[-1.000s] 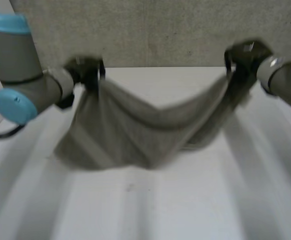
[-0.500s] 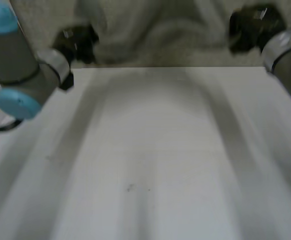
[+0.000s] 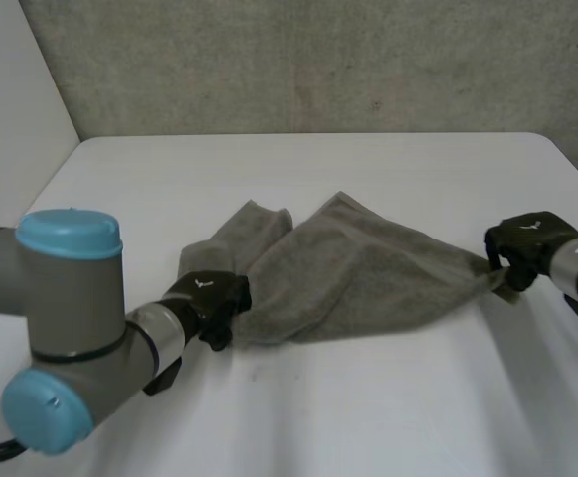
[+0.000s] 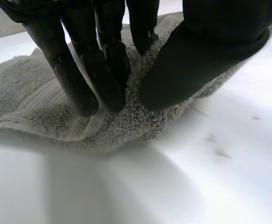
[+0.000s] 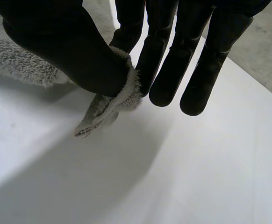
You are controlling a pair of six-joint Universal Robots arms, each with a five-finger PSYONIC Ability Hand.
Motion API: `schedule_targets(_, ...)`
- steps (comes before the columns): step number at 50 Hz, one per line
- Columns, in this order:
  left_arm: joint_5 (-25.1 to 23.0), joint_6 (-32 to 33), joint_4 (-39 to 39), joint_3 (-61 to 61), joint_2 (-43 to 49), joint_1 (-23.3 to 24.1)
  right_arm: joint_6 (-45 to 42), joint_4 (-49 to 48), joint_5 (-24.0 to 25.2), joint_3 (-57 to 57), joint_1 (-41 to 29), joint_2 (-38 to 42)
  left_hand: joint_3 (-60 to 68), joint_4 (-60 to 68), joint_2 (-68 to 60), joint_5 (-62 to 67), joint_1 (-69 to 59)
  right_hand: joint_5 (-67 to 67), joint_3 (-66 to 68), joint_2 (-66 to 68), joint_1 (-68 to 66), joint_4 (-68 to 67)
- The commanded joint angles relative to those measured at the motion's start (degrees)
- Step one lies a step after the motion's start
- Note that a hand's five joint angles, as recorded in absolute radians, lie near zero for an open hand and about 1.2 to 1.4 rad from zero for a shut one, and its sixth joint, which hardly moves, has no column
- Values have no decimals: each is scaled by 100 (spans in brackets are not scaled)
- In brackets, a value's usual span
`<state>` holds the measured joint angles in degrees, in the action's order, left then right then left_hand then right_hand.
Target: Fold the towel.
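A grey towel (image 3: 354,273) lies on a white table (image 3: 368,417), near the middle, pulled out flat from left to right and touching the tabletop. It narrows to a point on the right, and a loose flap is bunched at its far left. The robot's left hand (image 3: 210,298) is at the towel's near-left corner; in the left wrist view its fingers (image 4: 98,70) and thumb are closed on the thick pile there, pinching it just above the table. The right hand (image 3: 522,243) holds the towel's pointed right corner; in the right wrist view the hemmed tip is pinched between thumb and one finger, while the other fingers hang straight beside it. Each hand's back carries a small pale mark, too small to read. A rough grey wall (image 3: 299,65) stands behind the table.
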<state>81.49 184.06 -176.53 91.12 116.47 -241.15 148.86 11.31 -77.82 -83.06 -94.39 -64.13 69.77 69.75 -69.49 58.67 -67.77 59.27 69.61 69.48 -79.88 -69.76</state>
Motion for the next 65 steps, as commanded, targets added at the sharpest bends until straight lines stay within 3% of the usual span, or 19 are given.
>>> schedule_targets(1,16,-10,-74,591,-519,156,-42,-225,609,-754,719,-653,-4066,-4064,4037,-3956,3866,1073,1039,1052,-12,-1024)
schedule_targets(7,7,-28,-233,468,-581,50,38,-639,751,-922,878,-759,-4795,-4793,4766,-4685,4595,1073,1039,1052,-12,-1024)
schedule_targets(20,-54,-2,-479,310,-590,-934,328,-1175,751,-1133,914,-680,-4997,-4995,4969,-4887,4797,1073,1039,1052,-12,-1024)
schedule_targets(33,-81,7,-444,398,-485,-961,319,-1263,751,-1239,896,-645,-4913,-4911,4884,-4803,4713,1073,1039,1052,-12,-1024)
schedule_targets(45,-670,7,-681,609,-212,-961,319,-1325,733,-1256,887,-583,-4172,-4171,4144,-4063,3972,1073,1039,1052,-12,-1024)
schedule_targets(52,-678,16,-1172,609,69,-952,328,-1368,733,-1274,887,-557,-2528,-2526,2500,-2418,2328,1073,1039,1052,-12,-1024)
schedule_targets(54,-670,7,-1322,548,165,-952,319,-1377,733,-1282,887,-557,-1303,-1301,1275,-1194,1103,1073,1039,1052,-12,-1024)
schedule_targets(55,-670,7,-1323,548,166,-952,319,-1403,733,-1300,887,-557,-1296,-1294,1268,-1186,1096,1073,1039,1052,-12,-1024)
schedule_targets(57,-670,16,-1419,486,210,-952,319,-1430,733,-1309,887,-557,660,662,-689,770,-860,1073,1039,1052,-12,-1024)
schedule_targets(65,-643,16,-1402,433,-19,-925,213,-1333,725,-1247,922,-636,1023,1025,-1051,1133,-1223,1073,1039,1052,-12,-1024)
